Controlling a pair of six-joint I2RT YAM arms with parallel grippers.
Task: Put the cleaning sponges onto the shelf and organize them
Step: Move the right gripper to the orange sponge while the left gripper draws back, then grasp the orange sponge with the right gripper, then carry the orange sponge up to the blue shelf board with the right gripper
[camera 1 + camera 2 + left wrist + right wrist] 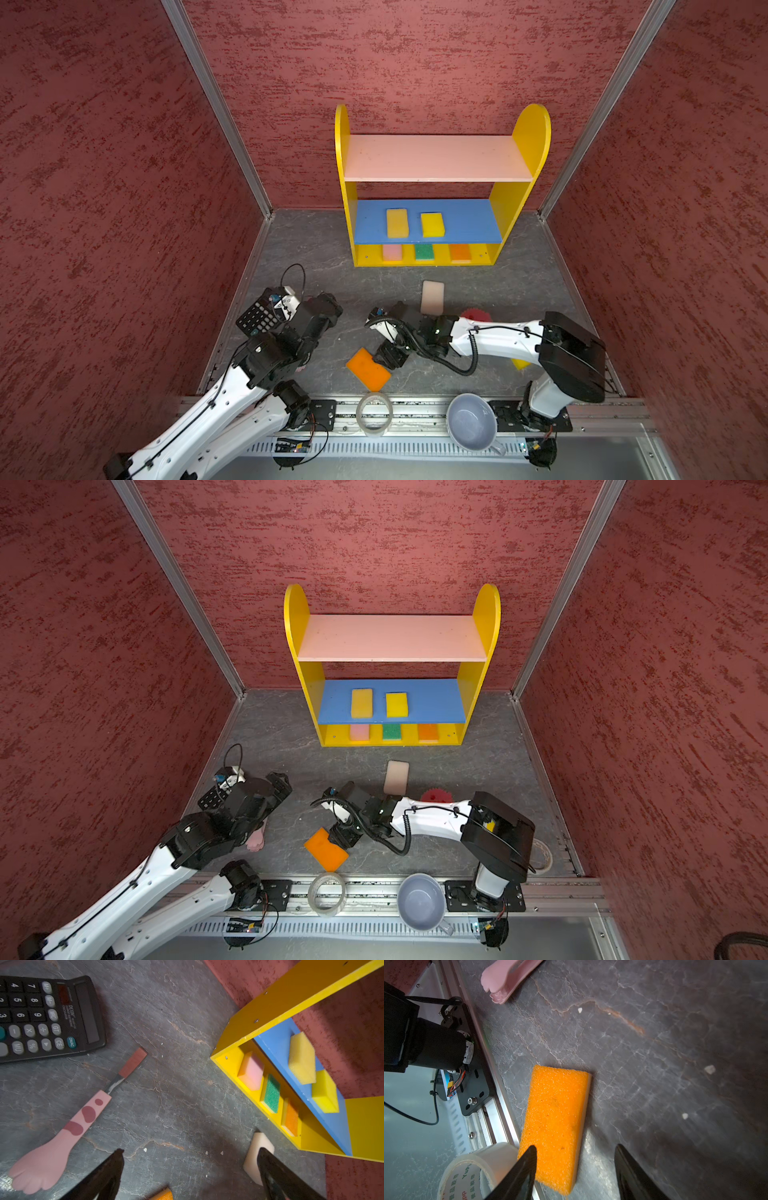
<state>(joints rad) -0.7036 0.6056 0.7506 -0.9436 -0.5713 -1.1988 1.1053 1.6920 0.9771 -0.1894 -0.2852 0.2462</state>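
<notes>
Judged step in hand as pick-up of the loose orange sponge (556, 1122), lying flat on the surface (316, 257) well in front of the shelf (534, 133), toward its left end. Found right hand (575, 1147) low over one end of that sponge, jaws apart, nothing clamped; one finger above foam, the other above bare surface. Found left hand (190, 1151) out before the shelf's left corner, jaws wide apart, empty. Counted five pieces shelved: two yellow sponges (397, 223) on the blue middle board (469, 224); pink sponge (392, 252), green sponge (424, 252) and second orange sponge (460, 252) on the base (482, 254). Noted white sponge (432, 297) nearer the shelf front, round red sponge (478, 314) further out before the shelf's right half, partly hidden under the arm (498, 340). Judged next move to require centring across the narrow width, closing, lifting, carrying to the shelf. Recorded surface as dark grey veined slab; room as red textured walls (415, 62) with aluminium corner posts (216, 104).
</notes>
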